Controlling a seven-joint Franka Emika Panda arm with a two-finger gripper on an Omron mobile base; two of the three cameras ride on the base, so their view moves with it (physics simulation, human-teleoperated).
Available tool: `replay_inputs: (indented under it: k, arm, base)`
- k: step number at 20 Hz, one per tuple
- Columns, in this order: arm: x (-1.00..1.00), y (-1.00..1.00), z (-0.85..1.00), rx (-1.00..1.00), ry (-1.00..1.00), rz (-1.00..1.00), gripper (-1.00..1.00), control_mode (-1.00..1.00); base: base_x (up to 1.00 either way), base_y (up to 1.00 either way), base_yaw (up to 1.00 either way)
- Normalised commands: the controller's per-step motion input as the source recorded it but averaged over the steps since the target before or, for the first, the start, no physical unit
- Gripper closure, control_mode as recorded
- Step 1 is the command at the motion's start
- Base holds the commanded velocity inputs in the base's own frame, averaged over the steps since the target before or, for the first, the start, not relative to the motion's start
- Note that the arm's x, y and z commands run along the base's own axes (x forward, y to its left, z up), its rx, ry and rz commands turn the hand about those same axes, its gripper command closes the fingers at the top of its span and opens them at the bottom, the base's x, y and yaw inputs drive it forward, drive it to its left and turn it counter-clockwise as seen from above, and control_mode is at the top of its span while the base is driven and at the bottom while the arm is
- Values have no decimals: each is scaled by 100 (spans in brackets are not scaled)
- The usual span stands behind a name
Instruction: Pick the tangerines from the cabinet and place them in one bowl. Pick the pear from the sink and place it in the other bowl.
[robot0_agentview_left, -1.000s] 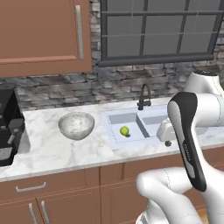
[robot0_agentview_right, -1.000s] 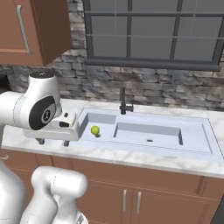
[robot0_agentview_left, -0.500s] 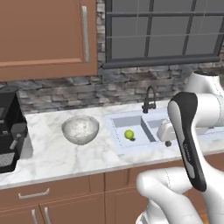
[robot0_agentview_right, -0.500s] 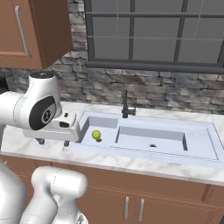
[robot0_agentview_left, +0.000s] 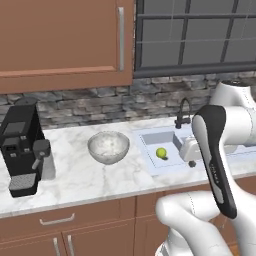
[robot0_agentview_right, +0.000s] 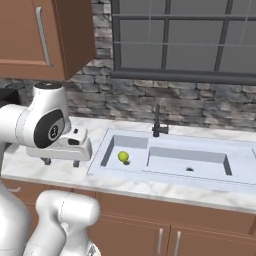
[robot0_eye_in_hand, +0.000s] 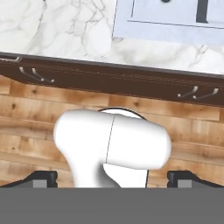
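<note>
White marble counter (robot0_agentview_left: 95, 180), grey-veined and smooth, runs above reddish-brown base cabinets with slim metal pulls. Nearest the base, the gripper (robot0_agentview_right: 61, 162) hangs at the counter's front edge beside the pale rectangular sink (robot0_agentview_right: 165, 175), its two dark finger tips spread wide apart with nothing between them. From the hand camera, those tips frame wooden floor planks and the cabinet fronts. On the counter sits the rounded, glassy pale-grey bowl (robot0_agentview_left: 108, 147), seen from the left base camera along with a black boxy coffee machine (robot0_agentview_left: 22, 150). Farther in, the small yellow-green pear (robot0_agentview_right: 123, 156) lies in the sink's left basin. Behind rise a dark curved faucet (robot0_agentview_right: 158, 121), rough grey stonework and the closed reddish-brown wall cabinet (robot0_agentview_left: 60, 40).
</note>
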Motion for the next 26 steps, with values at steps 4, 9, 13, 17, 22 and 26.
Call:
replay_inputs:
  k: [4,9,13,17,22,26]
  arm:
    - [0,0,0,0,0,0,-100,100]
    - [0,0,0,0,0,0,-100,100]
    - [0,0,0,0,0,0,-100,100]
    - [0,0,0,0,0,0,-100,100]
    - [0,0,0,0,0,0,-100,100]
    - [0,0,0,0,0,0,-100,100]
  base:
    - [29,18,0]
    - [38,2,0]
    - [39,1,0]
    - [41,3,0]
    - [43,1,0]
    - [41,0,0]
